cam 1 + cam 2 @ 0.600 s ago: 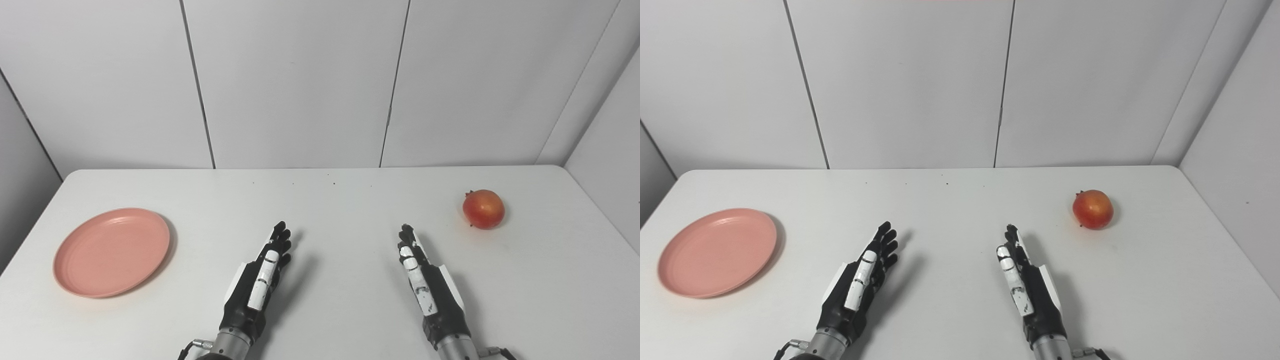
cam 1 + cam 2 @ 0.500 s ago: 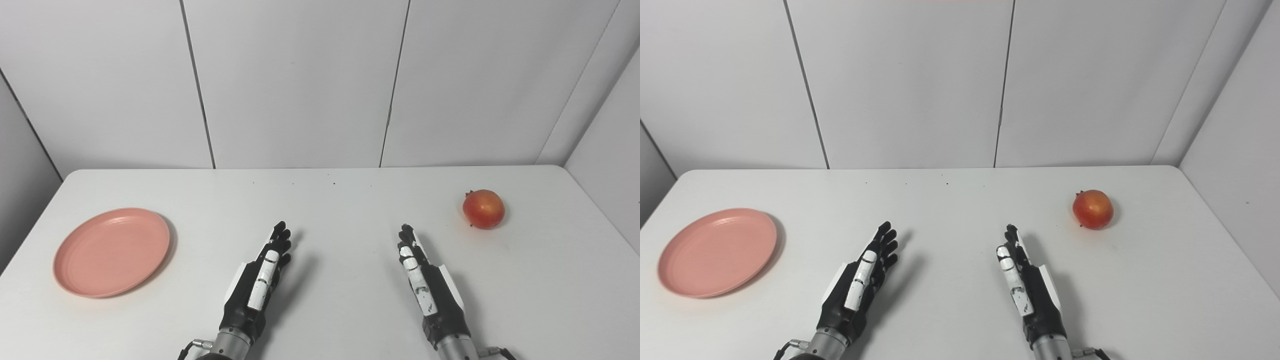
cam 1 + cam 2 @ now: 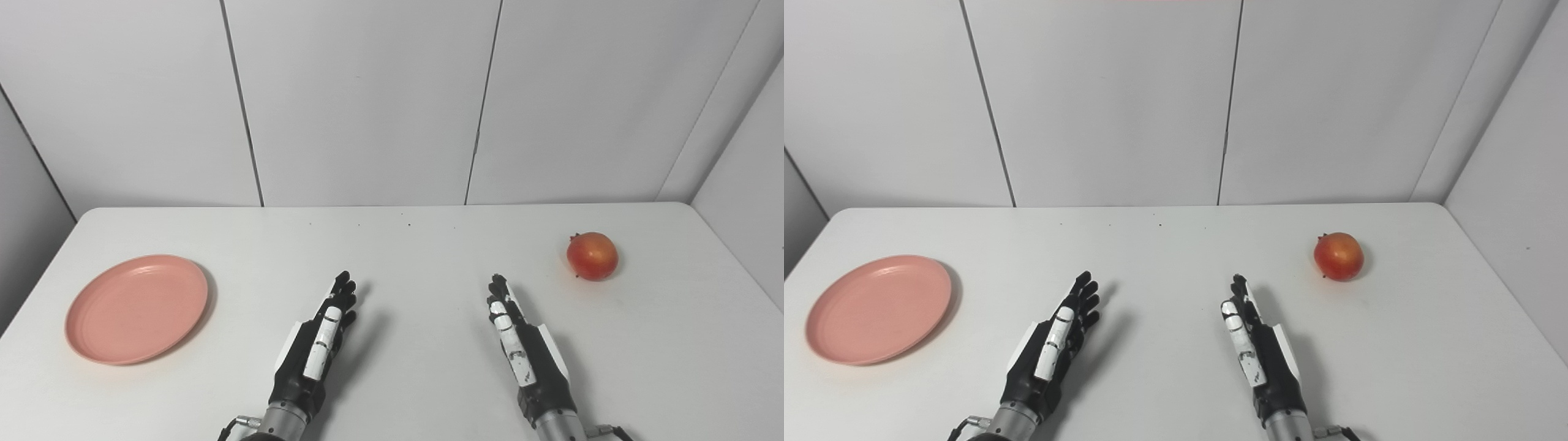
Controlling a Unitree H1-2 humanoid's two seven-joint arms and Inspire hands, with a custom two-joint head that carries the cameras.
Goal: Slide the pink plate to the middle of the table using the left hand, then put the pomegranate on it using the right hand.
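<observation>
The pink plate lies empty at the left end of the white table, untouched, while the robot's left hand rests low over the near middle of the tabletop, holding nothing, its fingers extended and pointing away from the body. The right hand mirrors it a little to the right, likewise released and flat-fingered, gripping nothing. Outward from the hands, the plate sits well apart to the left of the left hand, and the pomegranate stands alone near the table's far right, well apart from the right hand and with bare surface all around it. Neither step of the task appears begun: the plate is not yet in the middle and the fruit is not yet on it. The step in hand looks to be the left hand's reach for the plate. To do it well, the hand would likely need to swing left, come down with fingertips on or just inside the plate's rim, press lightly enough that the shallow dish does not tip, and draw it steadily toward the clear space between the two hands. The right hand should wait clear of that space. A few dark specks dot the table's far side.
</observation>
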